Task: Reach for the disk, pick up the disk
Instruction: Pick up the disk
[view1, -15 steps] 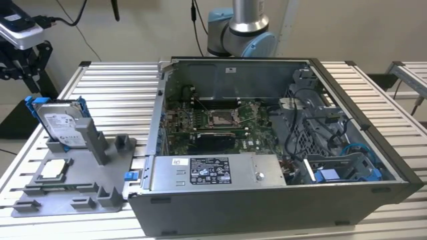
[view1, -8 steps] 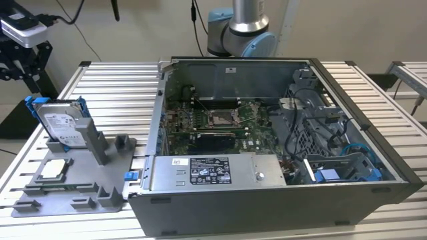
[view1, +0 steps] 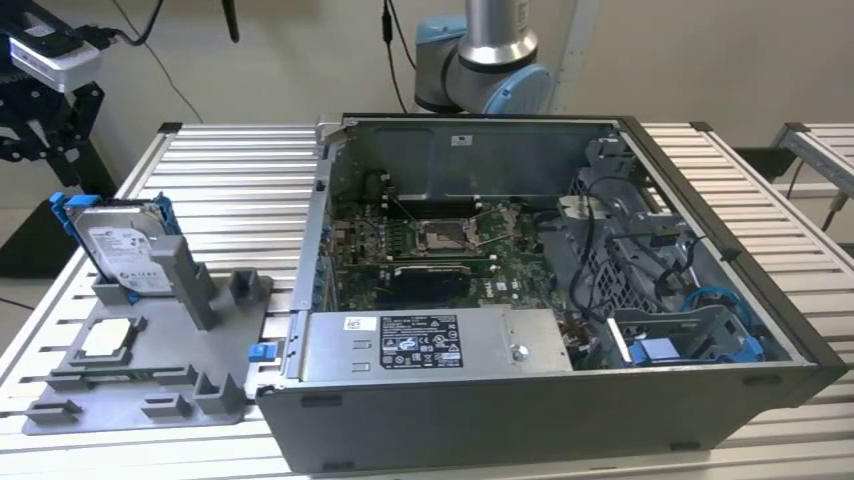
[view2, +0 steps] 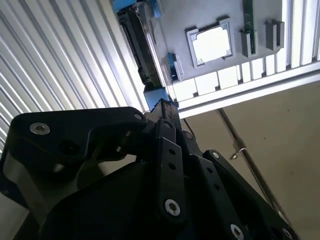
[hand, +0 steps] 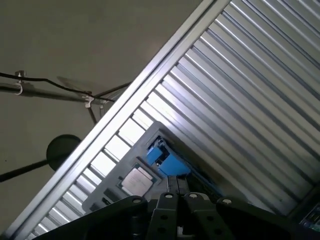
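Note:
The disk (view1: 123, 245) is a silver-grey hard drive with a white label and blue rails. It stands upright in a slot of the grey fixture plate (view1: 154, 385) at the exterior view's left. In the second wrist view the disk (view2: 141, 47) appears edge-on, well beyond my gripper (view2: 162, 107). In the first wrist view its blue rail (hand: 167, 161) lies just past my gripper (hand: 176, 184). The black fingers meet at their tips, shut on nothing and apart from the disk.
A small square silver chip (view1: 107, 342) (view2: 212, 44) (hand: 137, 181) sits in the fixture plate near the disk. An open computer case (view1: 534, 300) fills the middle of the slatted metal table (view1: 227, 170). The arm's base (view1: 481, 60) stands behind the case.

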